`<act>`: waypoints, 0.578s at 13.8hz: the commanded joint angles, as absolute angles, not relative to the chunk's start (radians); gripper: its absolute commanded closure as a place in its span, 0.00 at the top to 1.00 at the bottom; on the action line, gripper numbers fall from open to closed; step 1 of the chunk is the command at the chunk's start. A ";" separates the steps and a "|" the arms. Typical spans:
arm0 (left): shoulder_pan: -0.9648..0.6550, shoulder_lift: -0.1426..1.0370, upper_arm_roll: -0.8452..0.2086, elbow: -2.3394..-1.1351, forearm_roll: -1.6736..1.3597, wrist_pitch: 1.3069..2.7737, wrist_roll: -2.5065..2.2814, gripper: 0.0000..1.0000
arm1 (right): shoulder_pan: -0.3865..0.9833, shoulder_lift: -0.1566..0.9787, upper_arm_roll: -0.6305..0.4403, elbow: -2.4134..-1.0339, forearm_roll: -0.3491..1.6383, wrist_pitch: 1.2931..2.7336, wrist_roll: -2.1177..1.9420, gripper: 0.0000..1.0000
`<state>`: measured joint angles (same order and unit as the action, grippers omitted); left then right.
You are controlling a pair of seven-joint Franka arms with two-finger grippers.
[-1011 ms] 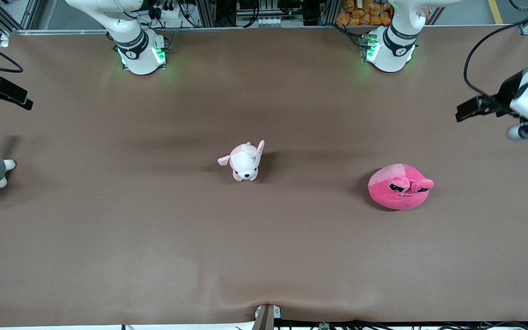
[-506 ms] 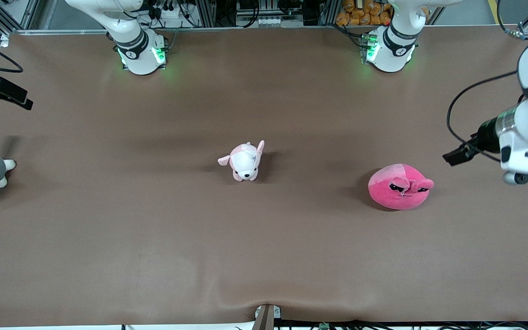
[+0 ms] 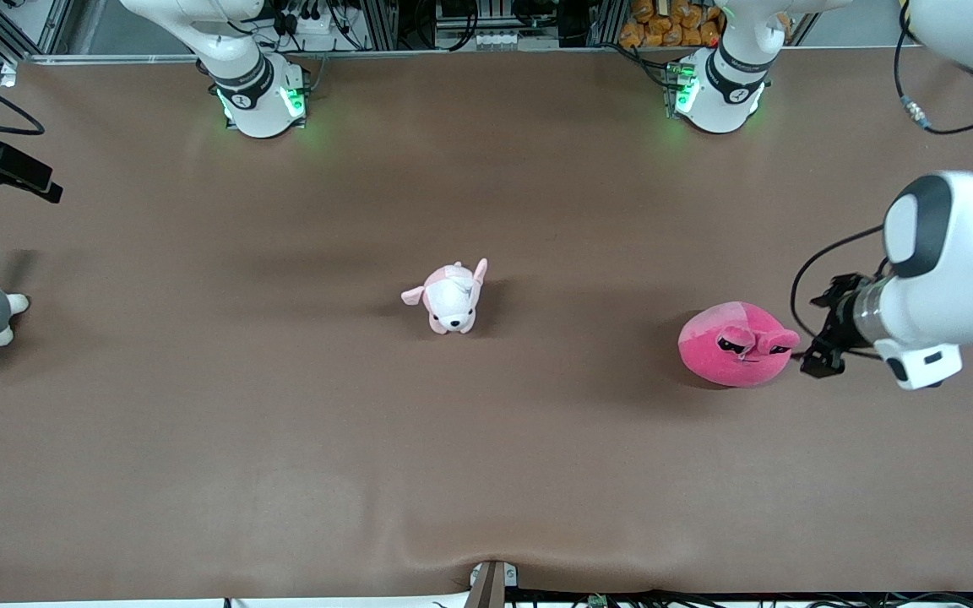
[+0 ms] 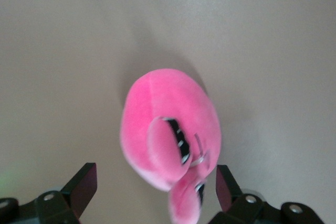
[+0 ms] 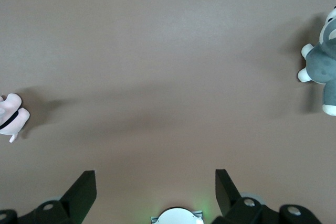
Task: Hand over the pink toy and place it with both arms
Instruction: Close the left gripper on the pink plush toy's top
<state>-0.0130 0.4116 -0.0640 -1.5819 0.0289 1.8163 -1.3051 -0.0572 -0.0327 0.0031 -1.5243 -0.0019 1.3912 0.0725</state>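
Brown cloth-covered table inspected: round hot-pink plush toy found lying on it toward the left arm's end, ungrasped, with pick-up, handover and placing all judged outstanding. Left gripper noted wide open and empty, fingers still well above the table, coming down toward the toy's eye end. Right gripper noted open, empty, waiting above bare table.
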 commanded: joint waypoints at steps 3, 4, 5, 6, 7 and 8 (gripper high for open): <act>0.006 0.420 -0.069 -1.699 0.006 1.936 -1.407 1.00 | -0.046 -0.026 0.003 -1.509 -0.003 1.376 0.078 1.00; 0.006 0.419 -0.071 -1.713 0.006 1.945 -1.407 1.00 | -0.048 -0.026 0.003 -1.508 -0.003 1.370 0.078 1.00; 0.006 0.420 -0.071 -1.720 0.003 1.953 -1.417 0.87 | -0.049 -0.026 0.003 -1.508 -0.002 1.368 0.077 1.00; 0.008 0.417 -0.071 -1.721 0.005 1.953 -1.433 0.15 | -0.049 -0.026 0.002 -1.508 -0.003 1.368 0.078 1.00; 0.008 0.416 -0.071 -1.721 0.003 1.953 -1.440 0.00 | -0.048 -0.026 0.002 -1.509 -0.002 1.368 0.078 1.00; 0.008 0.416 -0.071 -1.721 0.003 1.953 -1.446 0.00 | -0.046 -0.026 0.002 -1.509 -0.003 1.367 0.078 1.00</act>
<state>0.0012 0.4470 -0.0642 -1.6908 0.0158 1.9372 -1.4220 -0.0542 -0.0322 0.0044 -1.5243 -0.0019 1.3819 0.0725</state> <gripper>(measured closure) 0.304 0.000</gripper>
